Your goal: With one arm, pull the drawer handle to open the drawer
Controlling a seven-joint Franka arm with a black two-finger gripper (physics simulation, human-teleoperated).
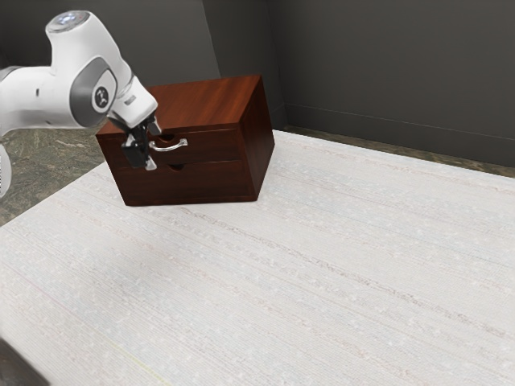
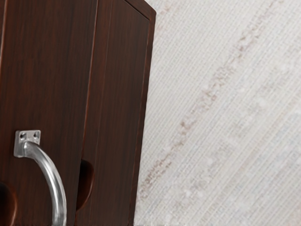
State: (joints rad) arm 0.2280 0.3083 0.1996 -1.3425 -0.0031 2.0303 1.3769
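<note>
Dark wood cabinet (image 1: 217, 104) sits on the pale tabletop (image 1: 322, 273), toward the ext. view's upper left, near the tabletop's far edge. It has two fronts stacked. The top drawer (image 1: 213, 146) carries a curved metal handle (image 1: 173, 145). The lower drawer (image 1: 209, 181) has only a small finger notch (image 1: 175, 166) at its top edge. Top drawer front looks flush w/ the one below, so it reads as closed.

White arm (image 1: 56, 88) comes in from the ext. view's left. The pincer (image 1: 141, 153) is right at the handle's end nearest the arm, up against the drawer front. Can't tell if the pincer is open or clamped on the handle, as it's too crowded there.

Wrist view: handle (image 2: 47, 174) seen close, w/ its square mount plate screwed to the wood and the bar curving off toward the hand. The cabinet (image 2: 47, 70) front is beside it, and the tabletop (image 2: 225, 117) lies beyond the cabinet's edge.
</note>
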